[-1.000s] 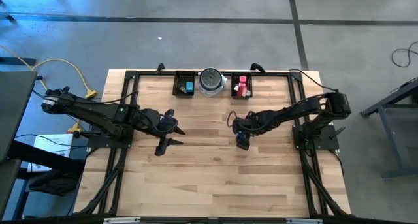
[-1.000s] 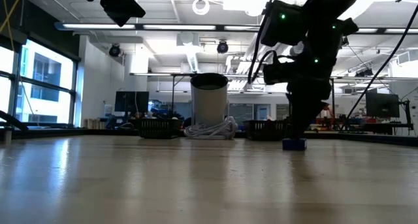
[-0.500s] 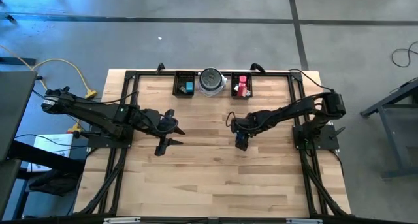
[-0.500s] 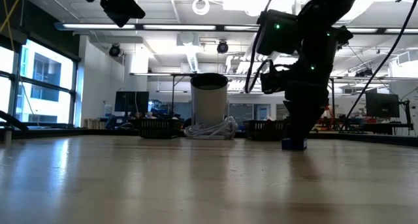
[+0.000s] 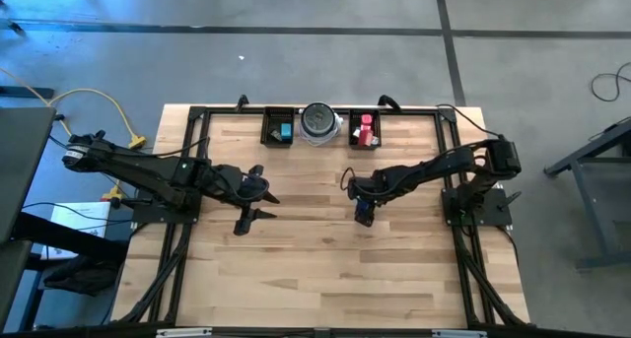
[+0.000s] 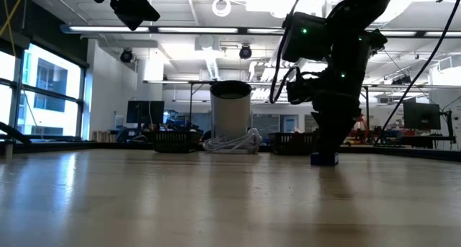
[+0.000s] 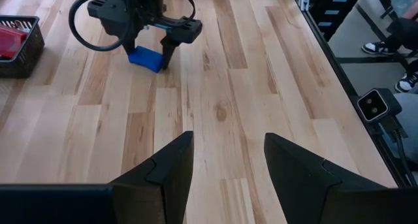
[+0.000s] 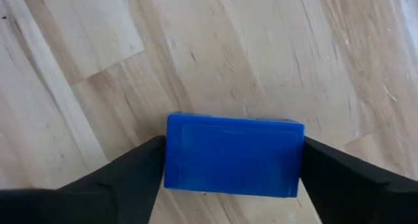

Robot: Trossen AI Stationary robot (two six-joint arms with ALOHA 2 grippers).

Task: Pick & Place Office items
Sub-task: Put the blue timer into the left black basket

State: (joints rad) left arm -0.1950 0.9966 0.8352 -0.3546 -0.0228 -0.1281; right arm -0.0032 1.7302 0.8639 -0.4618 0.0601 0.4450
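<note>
Now the right gripper (image 8: 232,178) pinches the blue block (image 8: 233,155) down on the wooden table (image 5: 315,259); left gripper (image 7: 225,168) hangs spread apart.

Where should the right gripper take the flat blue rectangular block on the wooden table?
Across its two short ends, coming from above. The flat blue rectangular block lies flat on the wooden table, and the right gripper already straddles it, one finger at each end, jaws seemingly touching.
</note>
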